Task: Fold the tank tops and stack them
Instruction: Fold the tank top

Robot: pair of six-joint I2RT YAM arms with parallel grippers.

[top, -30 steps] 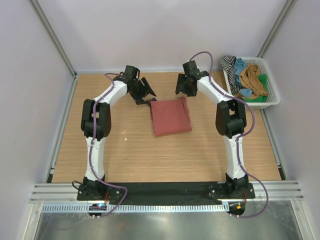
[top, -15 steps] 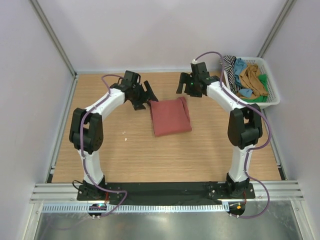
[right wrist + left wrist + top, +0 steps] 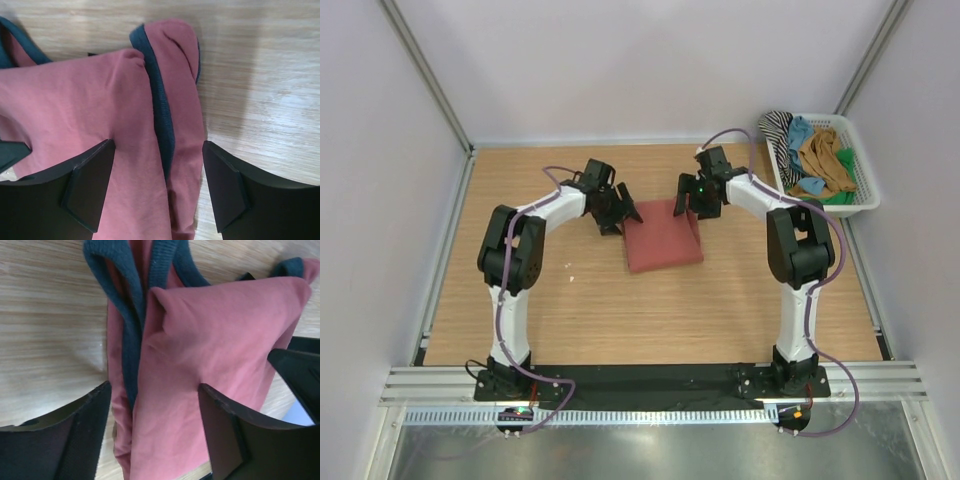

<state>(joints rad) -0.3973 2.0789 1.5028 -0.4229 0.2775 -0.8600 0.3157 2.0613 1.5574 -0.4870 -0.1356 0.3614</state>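
Note:
A rust-red tank top (image 3: 662, 236) with navy trim lies folded in a rough square on the wooden table (image 3: 570, 300). My left gripper (image 3: 621, 215) hovers at its far left corner, and my right gripper (image 3: 693, 207) at its far right corner. In the left wrist view the open left gripper (image 3: 154, 390) straddles the cloth's left edge and its navy trim (image 3: 131, 315). The right wrist view shows my right gripper (image 3: 157, 145) open over the right edge, with a navy strip (image 3: 161, 115) between its jaws. Neither gripper pinches the cloth.
A white basket (image 3: 866, 165) stands at the back right. It holds a striped top (image 3: 777, 127), a blue one (image 3: 800, 132), an ochre-brown one (image 3: 825, 155) and a green one (image 3: 838, 196). White walls enclose the table.
Both grippers have come down and toward each other from the back of the table onto the far corners of the red tank top. The right one's jaws stand a little wider.

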